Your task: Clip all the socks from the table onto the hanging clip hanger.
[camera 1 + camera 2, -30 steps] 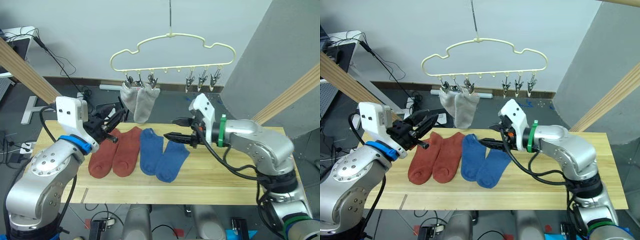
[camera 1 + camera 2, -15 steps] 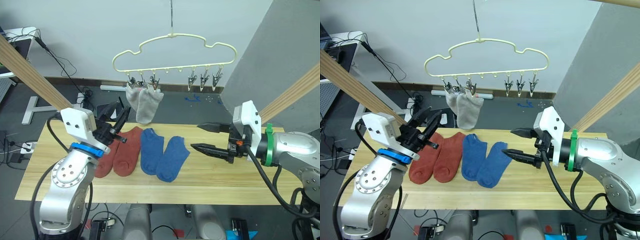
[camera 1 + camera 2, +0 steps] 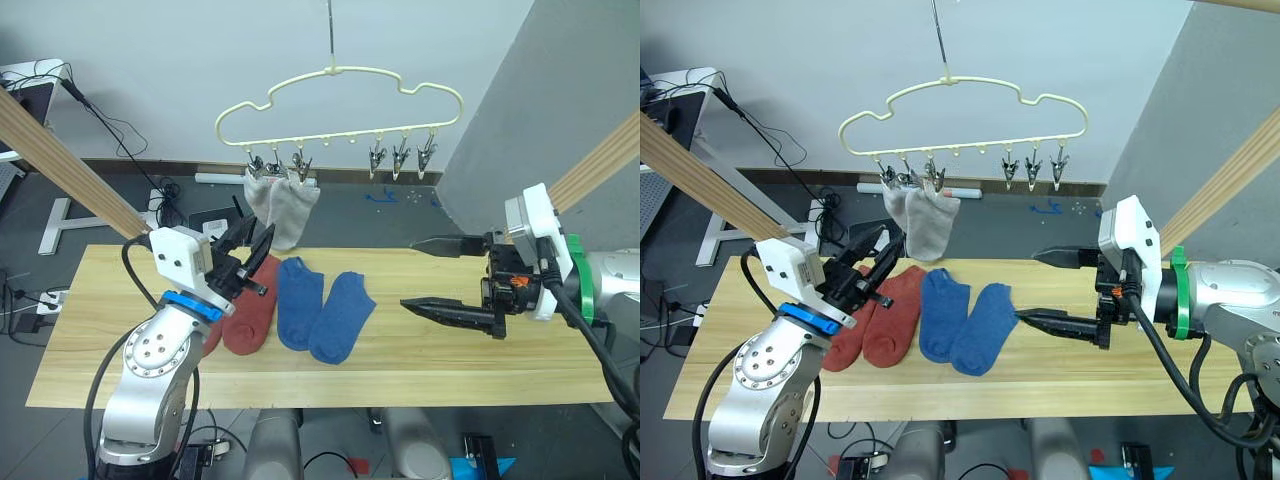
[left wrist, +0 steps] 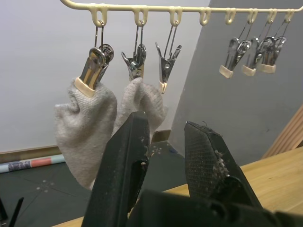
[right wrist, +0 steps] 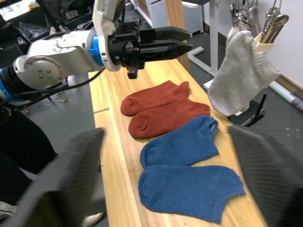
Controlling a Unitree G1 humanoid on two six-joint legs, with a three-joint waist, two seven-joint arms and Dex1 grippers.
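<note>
Four soft knit ankle socks lie side by side on the long table of light yellowish wood planks: two rust-red socks to the left and two blue socks to the right, touching along their edges. Two light grey socks already hang from the left clips of the pale yellow cloud-shaped wire clip hanger; three silver clips at its right end hang free.

Our left gripper hovers over the red socks, fingers a little apart and holding nothing. Our right gripper sits well right of the blue socks, spread wide and empty.

We judge these socks light, limp and non-slippery; they will droop once lifted. We would pinch one at its cuff edge, so that edge reaches a clip cleanly.
</note>
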